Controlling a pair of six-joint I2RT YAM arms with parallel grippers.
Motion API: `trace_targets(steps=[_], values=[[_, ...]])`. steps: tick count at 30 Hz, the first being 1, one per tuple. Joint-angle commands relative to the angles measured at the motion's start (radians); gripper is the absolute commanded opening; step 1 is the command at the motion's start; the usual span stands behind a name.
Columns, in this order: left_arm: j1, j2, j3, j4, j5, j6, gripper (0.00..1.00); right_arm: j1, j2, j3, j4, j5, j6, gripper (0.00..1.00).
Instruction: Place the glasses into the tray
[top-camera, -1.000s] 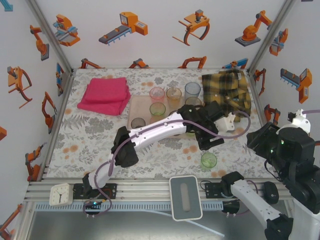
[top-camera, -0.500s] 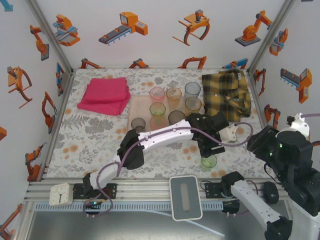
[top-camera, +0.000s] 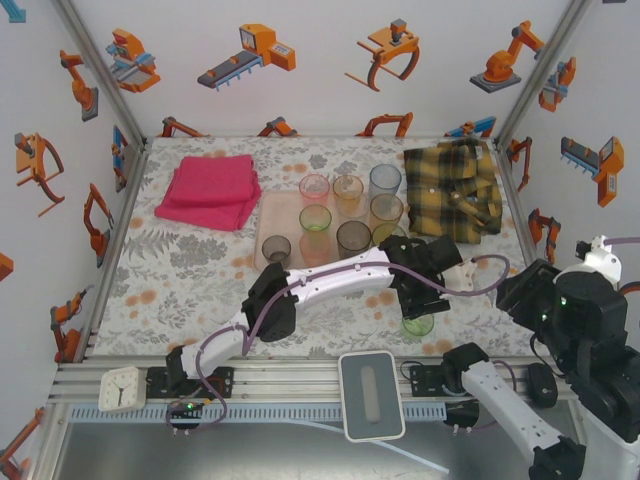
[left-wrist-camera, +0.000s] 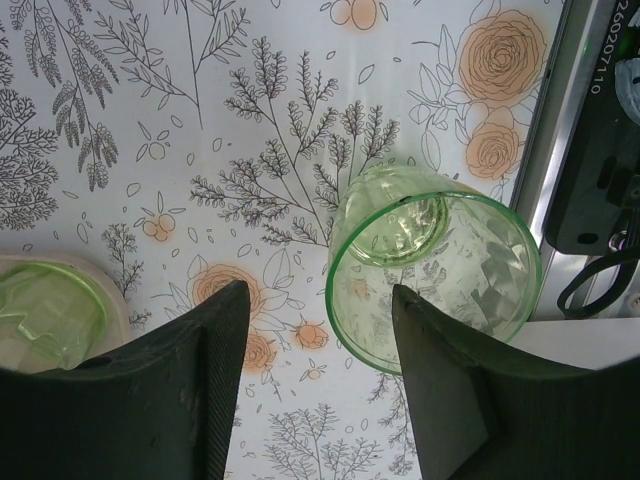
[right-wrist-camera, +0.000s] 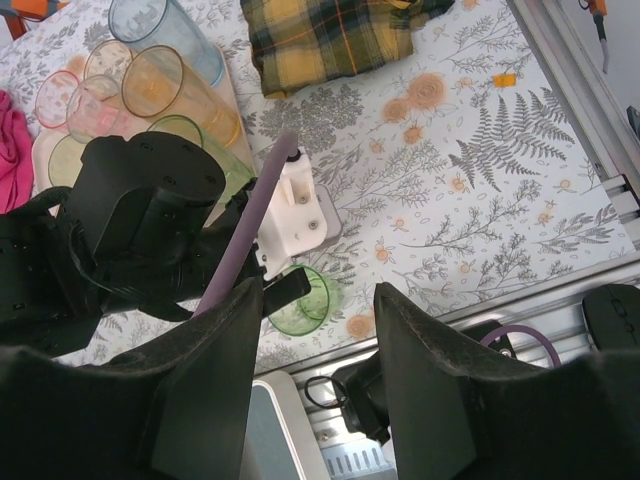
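A green glass (top-camera: 417, 323) stands alone on the flowered cloth near the front edge. My left gripper (top-camera: 418, 300) hovers over it, open. In the left wrist view the green glass (left-wrist-camera: 435, 280) lies mostly to the right of the gap between the fingers, its rim passing behind the right finger (left-wrist-camera: 450, 390). Nothing is gripped. The pale pink tray (top-camera: 280, 215) holds several glasses, among them a pink one (top-camera: 314, 187) and a green one (top-camera: 315, 218). My right gripper (right-wrist-camera: 320, 290) is open in the air at the right, looking down at the green glass (right-wrist-camera: 300, 300).
A folded magenta towel (top-camera: 208, 190) lies at the back left and a yellow-black plaid shirt (top-camera: 455, 180) at the back right. A small clock (top-camera: 120, 388) and a white pad (top-camera: 370, 393) sit on the front rail.
My left gripper has come forward from beside the tray to just over the lone green glass, and its jaws have narrowed. The right arm has barely shifted.
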Motion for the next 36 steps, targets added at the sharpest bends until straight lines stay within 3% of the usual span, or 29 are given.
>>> trace_targets(steps=[1,17,36], values=[[-0.009,0.028,0.003,-0.018,-0.012,0.012,0.54,-0.004,-0.006,-0.010,0.000,0.001,0.021,0.48],[-0.013,0.054,-0.008,-0.017,-0.028,0.017,0.38,-0.003,-0.013,-0.023,0.001,0.005,0.019,0.48],[-0.019,0.005,-0.046,-0.029,-0.044,0.010,0.08,-0.003,-0.016,-0.031,0.016,0.006,0.016,0.48]])
